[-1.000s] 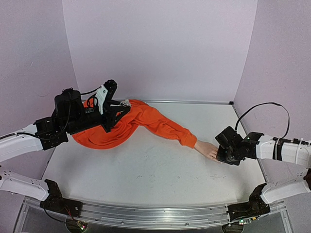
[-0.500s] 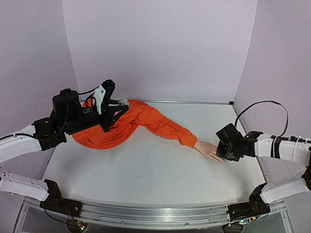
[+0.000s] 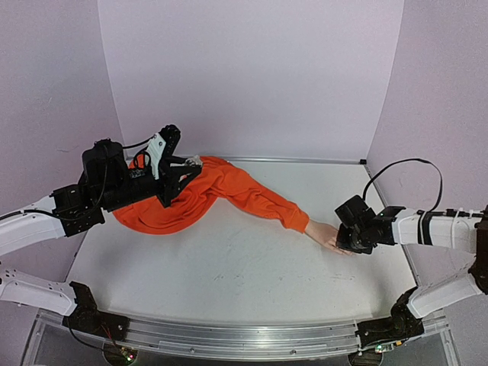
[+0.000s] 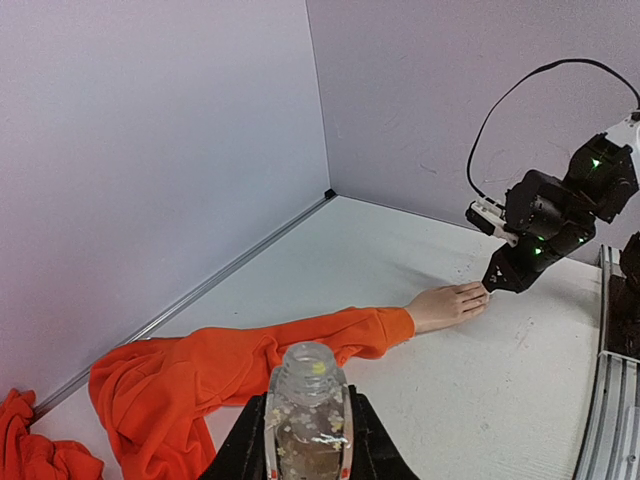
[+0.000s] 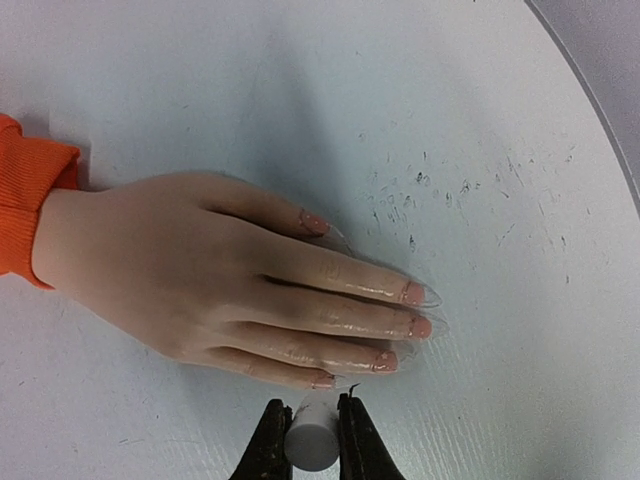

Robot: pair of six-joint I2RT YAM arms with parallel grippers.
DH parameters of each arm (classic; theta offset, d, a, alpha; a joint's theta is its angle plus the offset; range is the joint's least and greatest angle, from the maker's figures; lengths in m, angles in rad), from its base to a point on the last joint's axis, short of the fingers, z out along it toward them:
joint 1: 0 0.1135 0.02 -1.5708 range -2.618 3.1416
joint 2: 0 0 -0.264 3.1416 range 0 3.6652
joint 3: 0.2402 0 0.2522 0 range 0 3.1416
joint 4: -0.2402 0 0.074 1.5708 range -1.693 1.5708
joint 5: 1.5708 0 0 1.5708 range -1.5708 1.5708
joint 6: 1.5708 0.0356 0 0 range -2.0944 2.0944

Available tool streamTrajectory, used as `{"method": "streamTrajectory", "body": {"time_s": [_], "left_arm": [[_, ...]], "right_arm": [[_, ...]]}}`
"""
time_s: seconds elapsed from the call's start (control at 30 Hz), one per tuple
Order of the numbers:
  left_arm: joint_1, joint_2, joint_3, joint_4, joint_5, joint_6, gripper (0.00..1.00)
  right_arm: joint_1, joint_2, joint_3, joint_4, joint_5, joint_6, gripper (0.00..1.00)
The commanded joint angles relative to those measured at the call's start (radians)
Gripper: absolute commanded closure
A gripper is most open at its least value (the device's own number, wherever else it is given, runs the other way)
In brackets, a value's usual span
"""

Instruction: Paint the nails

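Note:
The pale mannequin hand (image 5: 200,270) lies flat on the white table, joined to an orange sleeve (image 3: 244,194); its pinkish nails (image 5: 412,292) point right in the right wrist view. My right gripper (image 5: 312,425) is shut on a white cylindrical brush cap (image 5: 312,440), its tip at the little finger's nail (image 5: 322,381). It also shows in the top view (image 3: 352,232) at the fingertips. My left gripper (image 4: 305,440) is shut on a small clear bottle (image 4: 305,420), open-necked and upright, held above the orange cloth at back left (image 3: 171,179).
The orange garment (image 3: 164,210) is bunched at the back left under the left arm. Lilac walls close the table's back and sides. A metal rail (image 3: 229,335) runs along the near edge.
My right gripper has moved slightly left and up toward the mannequin hand's fingertips. The left arm and bottle have barely moved.

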Motion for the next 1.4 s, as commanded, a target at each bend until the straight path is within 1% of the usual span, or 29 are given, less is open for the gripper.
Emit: {"method": "streamTrajectory", "body": {"time_s": [0.0, 1.37], "left_arm": [[0.007, -0.016, 0.006, 0.048, -0.012, 0.007, 1.00], [0.009, -0.029, 0.003, 0.048, 0.001, 0.002, 1.00]], "right_arm": [[-0.005, 0.028, 0.020, -0.005, 0.000, -0.026, 1.00], [-0.007, 0.069, 0.031, 0.000, 0.008, -0.026, 1.00]]}}
